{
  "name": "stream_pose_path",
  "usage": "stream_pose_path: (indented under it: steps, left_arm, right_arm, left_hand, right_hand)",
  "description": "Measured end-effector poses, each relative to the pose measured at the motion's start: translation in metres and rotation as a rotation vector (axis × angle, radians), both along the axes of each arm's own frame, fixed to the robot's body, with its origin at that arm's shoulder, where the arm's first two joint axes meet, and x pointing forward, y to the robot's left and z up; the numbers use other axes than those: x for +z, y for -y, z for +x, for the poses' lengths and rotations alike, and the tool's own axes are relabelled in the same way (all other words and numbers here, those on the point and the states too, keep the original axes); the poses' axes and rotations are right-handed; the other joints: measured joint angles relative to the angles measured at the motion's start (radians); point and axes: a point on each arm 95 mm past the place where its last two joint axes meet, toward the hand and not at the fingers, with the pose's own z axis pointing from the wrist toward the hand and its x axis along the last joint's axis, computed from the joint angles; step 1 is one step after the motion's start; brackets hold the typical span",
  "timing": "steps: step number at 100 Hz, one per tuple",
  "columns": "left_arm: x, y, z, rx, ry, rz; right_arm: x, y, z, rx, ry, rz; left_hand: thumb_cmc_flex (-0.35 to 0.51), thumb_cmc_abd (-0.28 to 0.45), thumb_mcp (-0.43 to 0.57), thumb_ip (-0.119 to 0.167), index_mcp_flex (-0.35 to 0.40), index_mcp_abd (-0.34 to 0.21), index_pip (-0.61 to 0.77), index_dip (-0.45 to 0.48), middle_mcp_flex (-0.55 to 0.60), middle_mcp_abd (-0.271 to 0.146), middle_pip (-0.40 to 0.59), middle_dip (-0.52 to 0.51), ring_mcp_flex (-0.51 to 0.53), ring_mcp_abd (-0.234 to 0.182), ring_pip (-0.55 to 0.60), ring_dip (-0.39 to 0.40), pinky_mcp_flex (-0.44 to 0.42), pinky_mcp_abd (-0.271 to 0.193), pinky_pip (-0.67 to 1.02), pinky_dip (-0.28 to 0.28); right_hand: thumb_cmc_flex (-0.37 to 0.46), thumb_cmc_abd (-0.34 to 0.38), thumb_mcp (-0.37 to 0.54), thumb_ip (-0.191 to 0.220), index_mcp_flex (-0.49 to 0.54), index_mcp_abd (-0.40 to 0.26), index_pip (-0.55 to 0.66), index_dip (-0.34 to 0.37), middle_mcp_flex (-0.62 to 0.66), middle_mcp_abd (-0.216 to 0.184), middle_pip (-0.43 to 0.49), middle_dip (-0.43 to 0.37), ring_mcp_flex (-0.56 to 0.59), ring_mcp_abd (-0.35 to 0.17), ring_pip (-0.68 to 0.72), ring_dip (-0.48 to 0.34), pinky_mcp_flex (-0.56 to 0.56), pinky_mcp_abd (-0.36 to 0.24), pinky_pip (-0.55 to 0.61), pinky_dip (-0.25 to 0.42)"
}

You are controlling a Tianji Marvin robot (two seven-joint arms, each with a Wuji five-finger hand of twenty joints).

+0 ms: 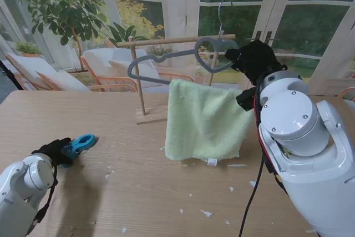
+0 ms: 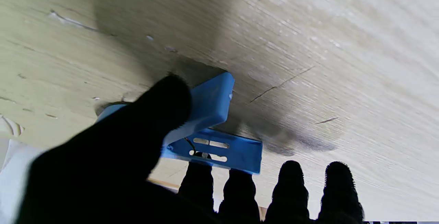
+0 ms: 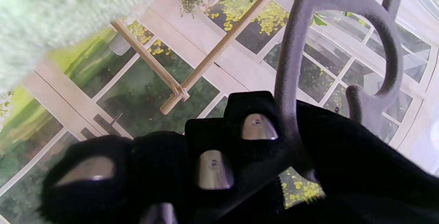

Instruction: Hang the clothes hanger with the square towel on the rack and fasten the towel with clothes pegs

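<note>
A grey flocked hanger (image 1: 183, 58) with a pale green square towel (image 1: 206, 121) draped over its bar is held up in front of the wooden rack (image 1: 166, 41). My right hand (image 1: 254, 59) is shut on the hanger's right end, and the wrist view shows the hanger (image 3: 291, 62) running between the black fingers (image 3: 212, 155). Its metal hook (image 1: 222, 12) stands above the rack's top rail. At the near left my left hand (image 1: 52, 151) is open around a blue clothes peg (image 1: 82, 143) at the table top. The thumb (image 2: 151, 114) is over the peg (image 2: 212, 114).
The rack's upright and wooden foot (image 1: 151, 116) stand just left of the towel. Small white scraps (image 1: 206, 213) lie scattered on the wooden table (image 1: 138, 181). Behind the table are windows, a potted plant (image 1: 61, 4) and chairs.
</note>
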Motion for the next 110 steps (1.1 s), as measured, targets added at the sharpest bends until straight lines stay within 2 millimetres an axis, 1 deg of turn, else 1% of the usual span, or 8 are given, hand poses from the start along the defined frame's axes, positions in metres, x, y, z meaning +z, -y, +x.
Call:
stream_pose_path:
  steps: [6,14,20,35,50,87,103,110]
  left_arm:
    - [0.002,-0.003,-0.002,0.001,0.009,-0.011]
    - [0.006,-0.004,-0.004,-0.004,0.019,-0.010]
    - [0.008,-0.005,-0.005,-0.012,0.027,0.003]
    - [0.011,-0.009,-0.008,-0.016,0.037,0.013]
    - [0.008,-0.013,-0.011,-0.010,0.030,0.012]
    - [-0.005,-0.020,-0.016,0.023,0.032,0.013]
    - [-0.009,-0.020,-0.017,0.037,0.053,0.013]
    - [-0.010,-0.020,-0.017,0.039,0.054,0.011]
  right_arm:
    - [0.000,0.000,0.000,-0.001,-0.001,0.000]
    - [0.000,0.000,0.000,-0.001,-0.002,0.000]
    - [0.000,0.000,0.000,-0.001,-0.002,0.000]
    - [0.000,0.000,0.000,0.000,-0.003,0.003]
    - [0.000,0.001,0.000,0.001,-0.004,0.004]
    - [0.000,-0.001,0.002,0.008,-0.011,0.003]
    - [-0.001,-0.002,0.002,0.010,-0.012,0.003]
    - [-0.001,-0.002,0.003,0.010,-0.014,0.003]
  left_hand:
    - [-0.041,-0.028,-0.002,0.000,0.000,0.005,-0.035,-0.040,0.000,0.000,-0.005,-0.033,0.000,-0.001,-0.002,-0.021,-0.001,0.000,-0.001,0.000]
    - [-0.109,-0.049,0.005,-0.028,0.000,0.047,-0.047,-0.099,0.000,0.000,-0.006,-0.047,0.000,-0.002,-0.005,-0.045,-0.001,0.000,-0.011,-0.013]
    - [-0.147,-0.062,0.027,-0.038,0.000,0.075,-0.049,-0.122,0.000,0.000,-0.006,-0.047,0.000,-0.006,-0.005,-0.047,-0.001,0.000,-0.013,-0.021]
    - [-0.200,-0.078,0.063,-0.040,0.000,0.114,-0.046,-0.134,0.000,0.000,-0.006,-0.047,0.000,-0.013,-0.005,-0.057,-0.001,0.000,-0.013,-0.024]
    - [-0.200,-0.079,0.063,-0.042,0.000,0.135,-0.023,-0.027,0.000,0.000,-0.006,-0.022,0.000,-0.013,-0.005,-0.071,-0.001,0.000,-0.013,-0.024]
    - [-0.158,-0.078,0.060,-0.042,-0.003,0.149,-0.012,0.075,0.000,-0.002,0.005,0.063,0.000,-0.022,-0.005,-0.049,-0.001,-0.002,-0.013,-0.011]
    - [-0.134,-0.073,0.059,-0.042,-0.016,0.155,0.014,0.195,0.000,-0.003,0.020,0.162,0.000,-0.023,-0.002,0.007,0.000,-0.002,-0.012,0.008]
    - [-0.130,-0.072,0.059,-0.042,-0.028,0.161,0.034,0.282,0.000,-0.003,0.046,0.197,0.000,-0.023,-0.002,0.034,0.010,-0.002,-0.012,0.014]
  right_hand:
    - [0.000,0.000,0.000,0.000,0.000,0.000,0.000,0.000,0.000,0.000,0.000,0.000,0.000,0.000,0.000,0.000,0.000,0.000,0.000,0.000]
    - [0.000,0.000,0.000,0.000,0.000,0.000,0.000,0.000,0.000,0.000,0.000,0.000,0.000,0.000,0.000,0.000,0.000,0.000,0.000,0.000]
    - [0.000,0.001,0.000,0.000,0.000,0.000,0.000,0.000,0.000,0.000,0.000,0.000,0.000,0.000,0.000,0.000,0.000,0.000,0.000,0.000]
    - [0.000,0.011,-0.006,0.000,0.000,0.000,0.000,0.000,0.000,0.000,0.000,0.000,0.000,0.000,0.000,0.000,0.000,0.000,0.000,0.000]
    - [0.000,0.011,-0.006,0.000,0.000,0.000,0.000,0.000,0.000,0.000,0.000,0.000,0.000,0.000,0.000,0.000,0.000,0.000,0.000,0.000]
    - [0.000,0.011,-0.006,0.000,0.000,0.000,0.000,0.000,0.000,0.000,0.000,0.000,0.000,0.000,0.000,0.000,0.000,0.000,0.000,0.000]
    - [0.000,0.011,-0.006,0.000,0.000,0.000,0.000,0.000,0.000,0.000,0.000,0.000,0.000,0.000,0.000,0.000,0.000,0.000,0.000,0.000]
    - [0.000,0.011,-0.006,0.000,0.000,0.000,0.000,0.000,0.000,0.000,0.000,0.000,0.000,0.000,0.000,0.000,0.000,0.000,0.000,0.000]
